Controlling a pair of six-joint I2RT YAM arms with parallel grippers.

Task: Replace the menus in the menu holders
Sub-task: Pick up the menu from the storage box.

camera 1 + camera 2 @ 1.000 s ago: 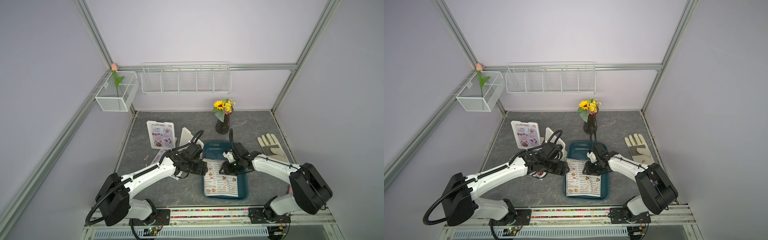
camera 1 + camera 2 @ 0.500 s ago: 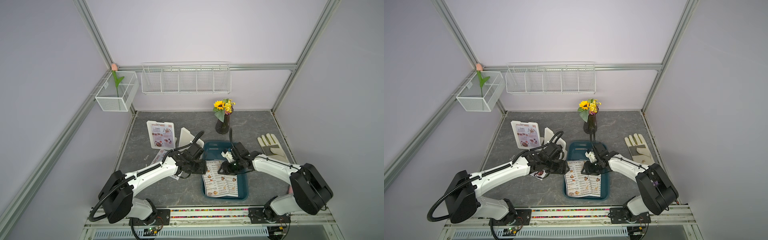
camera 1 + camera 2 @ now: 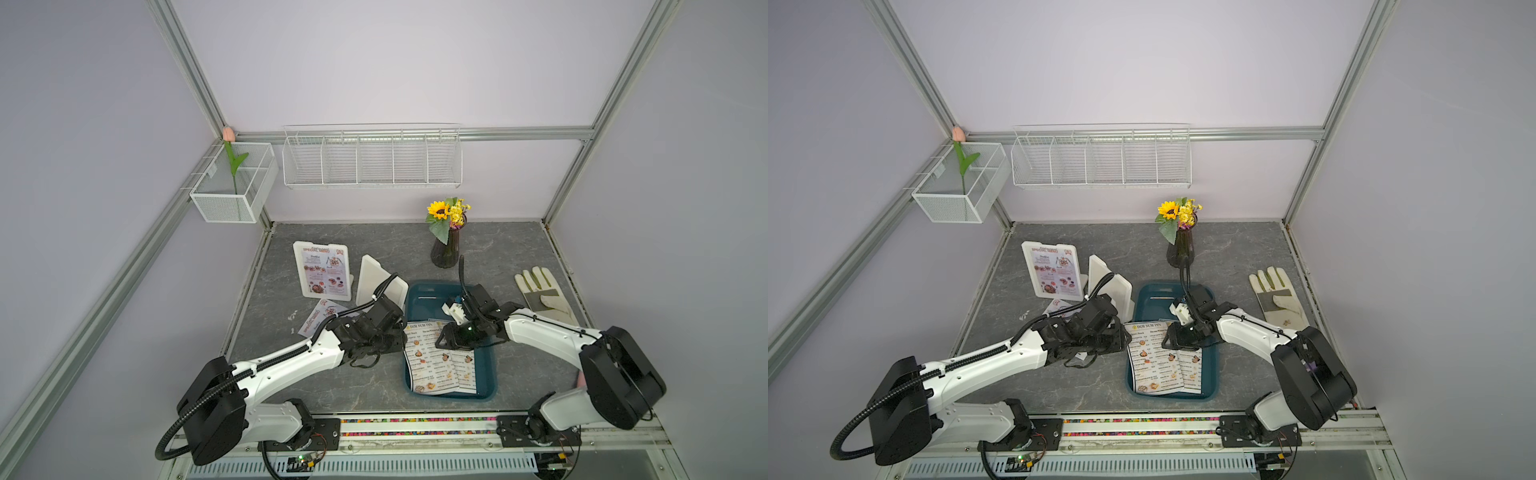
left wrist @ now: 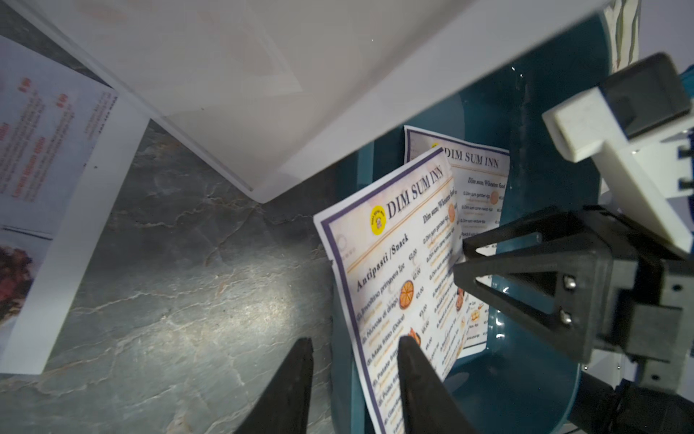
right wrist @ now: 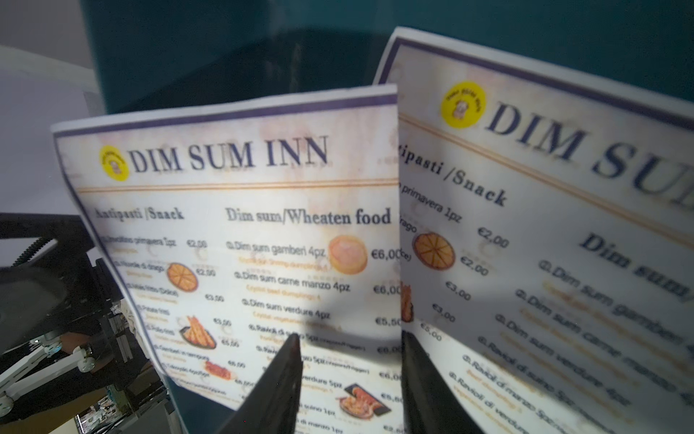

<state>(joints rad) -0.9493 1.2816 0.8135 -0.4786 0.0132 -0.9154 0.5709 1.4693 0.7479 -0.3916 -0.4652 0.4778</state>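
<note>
The first menu (image 4: pixel 398 263) and the second menu (image 4: pixel 477 176), both headed "DIM SUM INN" over "Antipasti /Snack" and "Dim sum/Wheaten food", lie overlapped in the teal tray (image 3: pixel 428 299) between the claws; the left claw (image 4: pixel 355 342) is unclenched, straddling the first menu's edge, its jaws narrower than a second ago; the right claw (image 5: pixel 349 338) is released, its gap as before, tips over both sheets; beyond the left claw stand a white menu holder (image 3: pixel 380 282) and a second holder (image 3: pixel 323 270) showing "SPECIAL MENU".
</note>
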